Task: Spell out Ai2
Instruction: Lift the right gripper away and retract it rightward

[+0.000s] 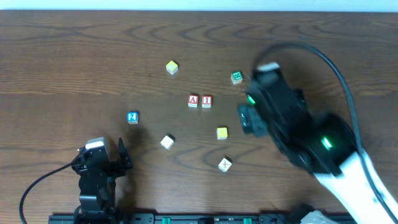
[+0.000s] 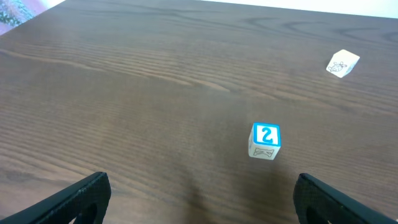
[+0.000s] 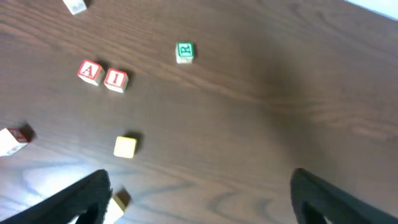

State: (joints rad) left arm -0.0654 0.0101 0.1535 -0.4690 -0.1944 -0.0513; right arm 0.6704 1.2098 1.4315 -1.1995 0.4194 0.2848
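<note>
K: Where did we log the 2 block (image 2: 265,141)?

M: On the table (image 1: 74,56), well to the left of the A block (image 1: 193,101) and I block (image 1: 207,101). Those two sat slightly apart, side by side. The 2 block stood alone with its digit face up, ahead of the left gripper (image 2: 200,202) and a little to its right.

K: Pincer state?

M: We noted both spread wide and empty. The right gripper (image 3: 199,200) hung over the table to the right of the lettered pair, holding nothing.

K: Handling?

M: We judged the 2 block light and rigid, probably wood with printed faces. It did not look fragile and has little give, so a modest squeeze should do. The smooth sides could slip if pinched on a corner, so we advised taking two opposite flat side faces, centred, with the fingers square to them. The block looked slightly turned relative to the fingers — some wrist rotation is likely needed first.

K: Risk?

M: Nudging the I block when setting the 2 block beside it.
</note>
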